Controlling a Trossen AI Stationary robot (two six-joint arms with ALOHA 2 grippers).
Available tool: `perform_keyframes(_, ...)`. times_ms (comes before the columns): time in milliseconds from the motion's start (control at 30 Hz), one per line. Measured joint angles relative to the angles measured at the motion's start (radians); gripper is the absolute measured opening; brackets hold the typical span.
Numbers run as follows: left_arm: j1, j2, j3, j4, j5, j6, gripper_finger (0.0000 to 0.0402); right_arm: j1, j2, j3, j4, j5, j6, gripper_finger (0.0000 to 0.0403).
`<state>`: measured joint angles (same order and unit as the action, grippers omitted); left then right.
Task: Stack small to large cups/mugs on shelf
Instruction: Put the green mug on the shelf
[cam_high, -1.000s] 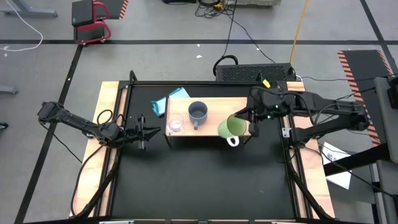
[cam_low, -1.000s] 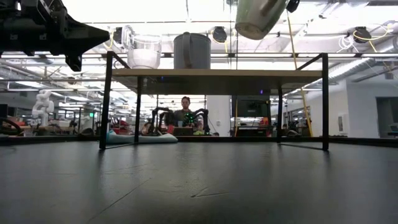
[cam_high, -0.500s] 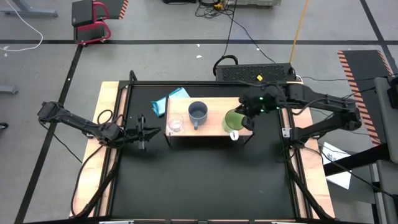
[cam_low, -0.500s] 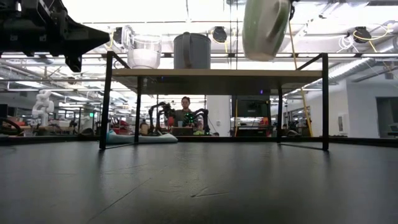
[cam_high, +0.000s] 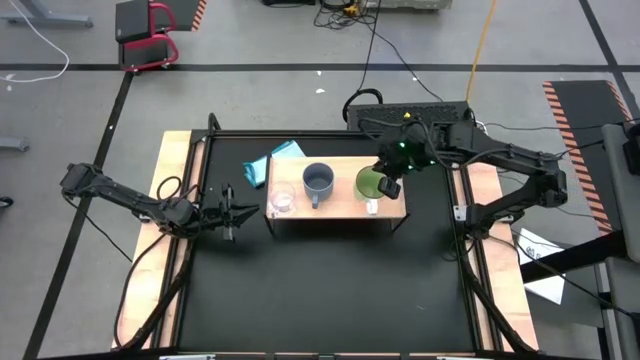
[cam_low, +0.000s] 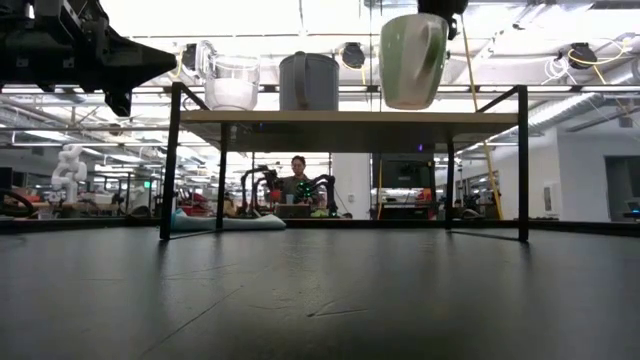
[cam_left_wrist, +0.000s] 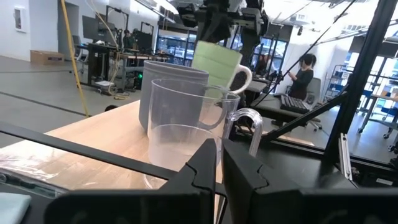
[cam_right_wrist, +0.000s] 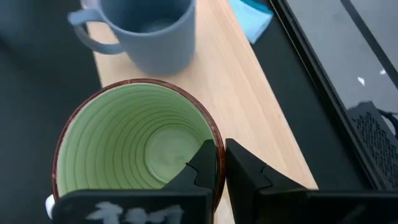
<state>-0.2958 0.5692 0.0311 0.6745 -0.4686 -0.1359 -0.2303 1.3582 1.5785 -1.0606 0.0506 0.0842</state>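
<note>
The green mug (cam_high: 370, 184) with a white handle (cam_high: 371, 207) stands upright over the right end of the light wooden shelf (cam_high: 343, 166), held by my right gripper (cam_high: 388, 183), which is shut on it. The low view shows the mug's base (cam_low: 410, 104) right at the shelf top (cam_low: 350, 117); whether they touch, I cannot tell. The grey-blue mug (cam_high: 319, 181) stands mid-shelf and the clear glass cup (cam_high: 283, 200) at the left end, both on their bases. My left gripper (cam_high: 228, 212) waits shut left of the shelf, level with the glass cup (cam_left_wrist: 180, 140). My right gripper pinches the green mug's rim (cam_right_wrist: 210, 132) on the side away from the grey-blue mug (cam_right_wrist: 146, 28), one finger inside the mug and one outside. The fingers (cam_right_wrist: 205, 167) come from above, pointing down. The mug sits upright below them, handle toward the table's near edge.
A light blue cloth (cam_high: 272, 162) lies at the shelf's far left corner, partly on the black table (cam_high: 320, 290). Wooden boards flank the table on both sides. A keyboard (cam_high: 410, 117) lies beyond the far edge. A person (cam_low: 297, 185) sits in the room behind.
My right gripper has carried the green mug from the shelf's near right corner toward the far edge and a little left, over the shelf top. The mug has turned from tipped to upright and has come down close to the shelf. The left arm has kept still.
</note>
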Motion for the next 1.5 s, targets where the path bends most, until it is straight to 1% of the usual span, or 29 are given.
perform_keyframes(233,0.0,0.0,0.0,-0.008,0.0,0.002,0.0026,-0.03,0.016,0.005,-0.039,0.001,-0.003,0.001)
perform_keyframes(433,0.0,0.0,0.0,-0.025,0.0,0.005,0.0026,-0.045,0.019,0.005,-0.039,0.001,-0.015,0.001)
perform_keyframes(1267,0.0,0.0,0.0,-0.044,0.0,-0.004,0.0026,-0.046,0.019,-0.032,-0.051,0.0,-0.013,0.001)
perform_keyframes(1500,0.0,0.0,0.0,-0.044,0.0,-0.009,0.0026,-0.046,0.019,-0.033,-0.051,0.0,0.024,0.001)
